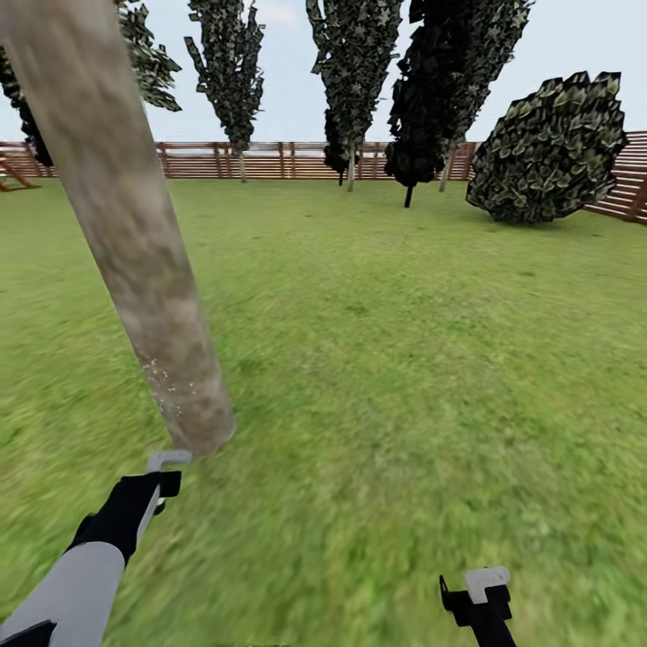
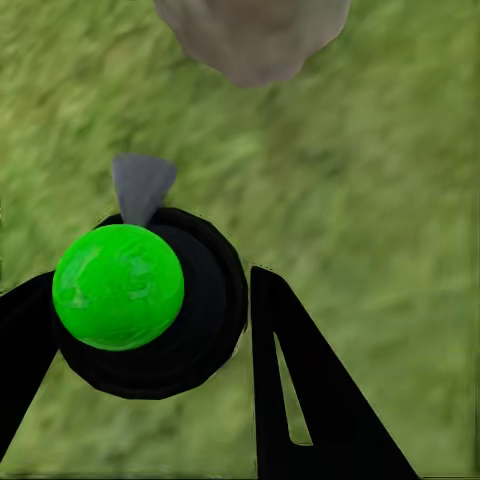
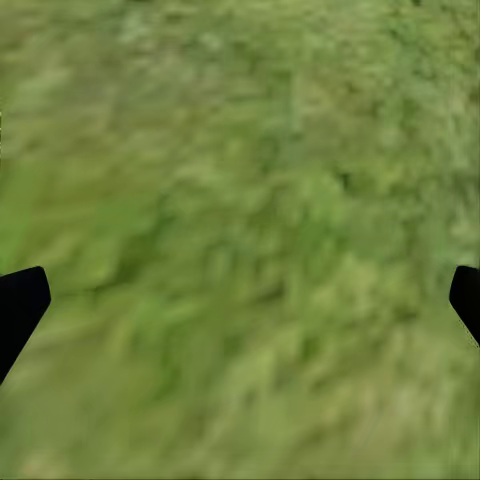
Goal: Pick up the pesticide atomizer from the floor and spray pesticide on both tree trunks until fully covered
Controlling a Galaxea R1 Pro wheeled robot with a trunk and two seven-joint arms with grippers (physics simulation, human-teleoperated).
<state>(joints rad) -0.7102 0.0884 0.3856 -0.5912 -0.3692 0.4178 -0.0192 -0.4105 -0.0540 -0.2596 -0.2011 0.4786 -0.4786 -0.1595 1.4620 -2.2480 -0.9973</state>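
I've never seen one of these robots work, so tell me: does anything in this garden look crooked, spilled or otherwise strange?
The thick tree trunk leans markedly instead of standing upright, and tiny white specks dot its bark near the base. Otherwise nothing stands out.

Tree trunk (image 1: 135, 243): rises from the grass (image 1: 404, 359) between seven and eight o'clock, leaning toward eleven.
Left gripper (image 1: 153, 490): at seven o'clock, just before the trunk's foot, the atomizer (image 2: 145, 300) between its fingers.
Right gripper (image 1: 481, 602): at five o'clock, over the grass.
Fence (image 1: 270, 160): behind the lawn, nine to three o'clock.
Slim trees (image 1: 355, 81): before the fence, around twelve.
Bush (image 1: 548, 148): at two o'clock.
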